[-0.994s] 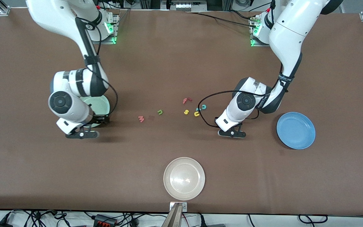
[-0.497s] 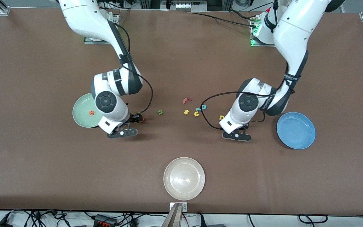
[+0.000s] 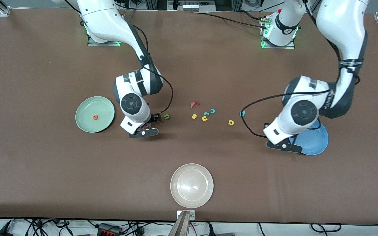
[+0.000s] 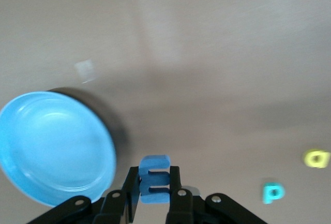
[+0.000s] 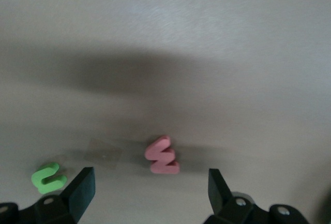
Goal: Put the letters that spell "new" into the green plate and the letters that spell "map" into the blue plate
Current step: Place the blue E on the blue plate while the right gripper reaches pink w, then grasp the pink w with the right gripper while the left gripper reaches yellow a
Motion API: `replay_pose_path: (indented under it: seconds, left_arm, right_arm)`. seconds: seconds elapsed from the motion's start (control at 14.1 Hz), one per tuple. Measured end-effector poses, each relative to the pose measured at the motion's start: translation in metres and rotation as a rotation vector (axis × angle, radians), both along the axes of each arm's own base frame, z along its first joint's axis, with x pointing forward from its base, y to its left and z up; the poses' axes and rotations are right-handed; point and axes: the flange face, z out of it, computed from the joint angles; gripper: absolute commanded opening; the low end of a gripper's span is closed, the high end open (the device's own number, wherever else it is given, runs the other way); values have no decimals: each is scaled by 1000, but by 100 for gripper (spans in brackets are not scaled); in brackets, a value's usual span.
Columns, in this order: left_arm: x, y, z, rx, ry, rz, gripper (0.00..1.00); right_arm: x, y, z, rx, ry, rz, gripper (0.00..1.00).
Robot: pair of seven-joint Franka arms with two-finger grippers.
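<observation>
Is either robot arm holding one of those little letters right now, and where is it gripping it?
Yes. The left gripper, beside the blue plate, pinches the blue "m" by its flat faces. The right gripper is open over the pinkish-red "w", holding nothing.

table (image 3: 44, 170): matt brown covering, smooth, cloth-like
blue plate (image 4: 51, 146): glossy, smooth, looks like plastic, with soft highlights
green plate (image 3: 89, 108): smooth, slight sheen
white plate (image 3: 192, 185): glossy, bright reflections in the bowl
m (image 4: 154, 178): matt blue, foam-like, thick flat-cut edges
w (image 5: 163, 156): matt pink, same foam look
n (image 5: 47, 177): matt green foam
arms (image 3: 110, 19): glossy white shells, black matt joints
fingers (image 5: 83, 190): matt black plastic
</observation>
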Motion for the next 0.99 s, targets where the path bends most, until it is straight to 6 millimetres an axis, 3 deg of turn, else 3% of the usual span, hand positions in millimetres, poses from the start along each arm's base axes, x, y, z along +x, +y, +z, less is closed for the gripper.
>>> replay_pose_path:
  seconds: [0.21, 0.43, 0.5, 0.64, 0.85, 0.99]
  left_arm:
    - [6, 71, -26, -20, 48, -27, 9]
    - [-1, 118, -75, -61, 23, -38, 12]
    - [-7, 125, -92, -73, 18, -43, 24]
    - [-16, 127, -110, -84, 21, -45, 100]
    - [-15, 124, -106, -87, 12, -51, 100]
    - [-14, 107, -91, -96, 4, -68, 100]
  right_arm:
    - [-1, 1, -12, -5, -3, 40, 90]
    - [-1, 0, -20, -8, -1, 73, 82]
    - [0, -1, -21, -8, -3, 80, 80]
    - [0, -2, -23, -10, -3, 84, 69]
    - [0, -2, -23, -9, -6, 85, 48]
    - [1, -2, -23, -8, -10, 86, 30]
